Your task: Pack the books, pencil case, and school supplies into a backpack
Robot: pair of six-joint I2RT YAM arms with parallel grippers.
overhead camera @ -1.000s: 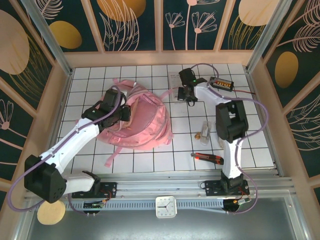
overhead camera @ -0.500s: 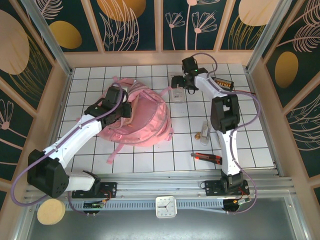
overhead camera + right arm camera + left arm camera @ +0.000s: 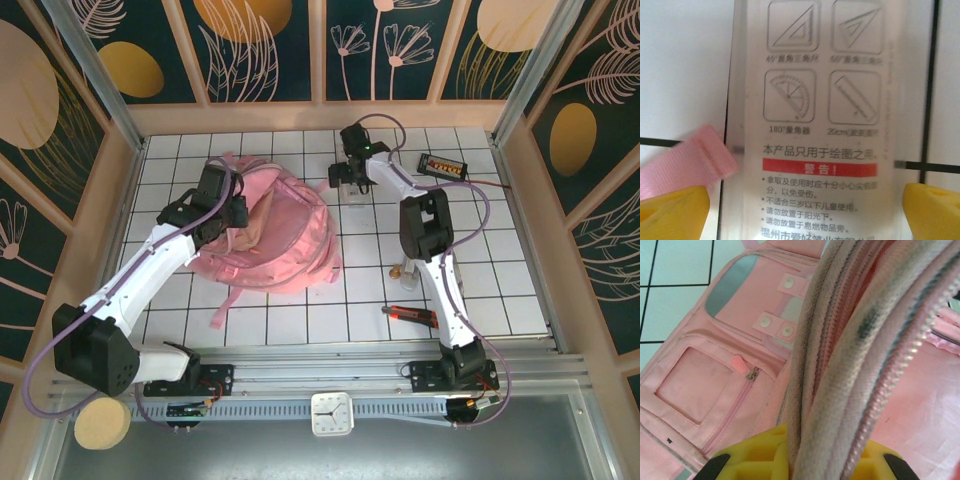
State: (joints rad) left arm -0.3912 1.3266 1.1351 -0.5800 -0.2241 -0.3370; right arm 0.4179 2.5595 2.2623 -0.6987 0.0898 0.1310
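Left end effector [image 3: 815,460]: nearly closed. Its yellow fingers [image 3: 755,456] are clamped on the zippered rim of the pink backpack [image 3: 715,385], and the rim runs up between them. In the top view, the bag lies left of centre on the white tiled desk [image 3: 290,322] with its mouth gaping.

Right end effector [image 3: 805,195]: jaws fully spread, holding nothing. The yellow fingertips [image 3: 670,210] stand just outside either long edge of the school supplies [image 3: 815,125], a flat clear-and-white packet printed with set squares, a protractor, a ruler and a red band. Contact with the packet cannot be confirmed. The packet lies flat on the desk at the far side, just right of the backpack. A pink strap end [image 3: 690,162] touches its left edge.
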